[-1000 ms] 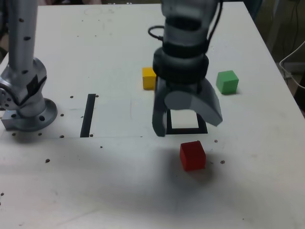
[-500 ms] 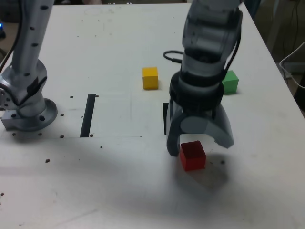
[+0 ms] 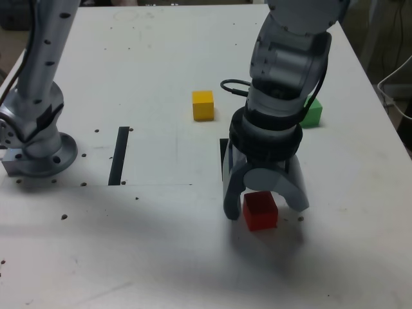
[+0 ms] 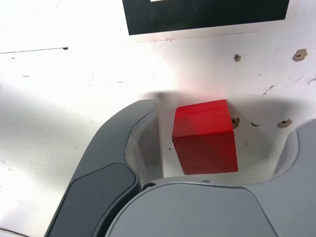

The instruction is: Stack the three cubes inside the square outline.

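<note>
My grey two-fingered gripper [image 3: 264, 207] points down at the white tabletop [image 3: 154, 58] and straddles the small matte red cube [image 3: 260, 210], one curved finger on each side of it. From my wrist, the red cube [image 4: 205, 137] sits between my fingers [image 4: 136, 148], closer to one of them, with a clear gap of table showing beside the other, so my jaws stand fairly wide and grip nothing; the block rests on the table. Just beyond it lies the thick black square outline [image 4: 205, 15], of which I see only one edge from the wrist; in the exterior view my arm covers most of it and only a black sliver [image 3: 223, 151] shows. The small yellow cube [image 3: 203, 105] sits farther back, toward the exterior view's left of my arm, and the small green cube [image 3: 313, 111] peeks out behind my arm on the exterior view's right. Both are well apart from the red one.
</note>
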`<control>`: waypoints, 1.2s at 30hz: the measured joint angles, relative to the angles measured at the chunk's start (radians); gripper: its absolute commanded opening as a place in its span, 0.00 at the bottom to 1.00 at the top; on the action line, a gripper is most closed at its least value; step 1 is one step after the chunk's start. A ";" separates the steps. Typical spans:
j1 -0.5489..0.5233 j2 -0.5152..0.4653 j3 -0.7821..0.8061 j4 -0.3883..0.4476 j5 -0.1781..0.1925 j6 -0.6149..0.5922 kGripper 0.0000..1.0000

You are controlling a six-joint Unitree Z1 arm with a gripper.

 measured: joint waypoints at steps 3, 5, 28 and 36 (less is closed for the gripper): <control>0.000 0.006 0.000 -0.002 -0.009 0.000 0.76; 0.000 0.011 -0.001 -0.004 -0.013 0.000 0.72; 0.000 0.008 0.002 -0.028 -0.010 -0.006 0.19; 0.000 -0.024 0.008 -0.005 0.006 -0.006 0.17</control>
